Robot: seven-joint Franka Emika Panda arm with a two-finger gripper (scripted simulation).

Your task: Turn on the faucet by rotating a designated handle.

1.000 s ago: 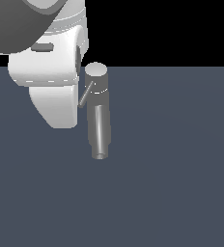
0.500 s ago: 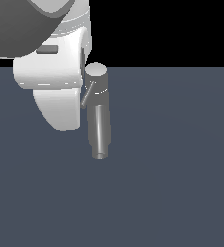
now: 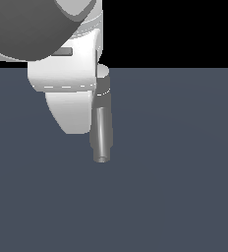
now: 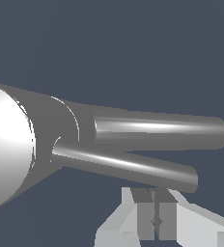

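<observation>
Item: grey metallic faucet [image 3: 102, 129] with upright cylinder, flat round cap and long tube spout, standing on the dark floor; over the preceding second the large white robot gripper [image 4: 156, 217] had shifted toward the exterior view's right until its body covered about half of the cap. Thin straight grey rod handle [image 4: 126, 166] lay just past the fingertips in the wrist view, contact not discernible. Fingers [image 4: 145, 214] stood pressed together, holding nothing; judged, the closed tips were advancing to push the handle, rotation apparently barely begun.
</observation>
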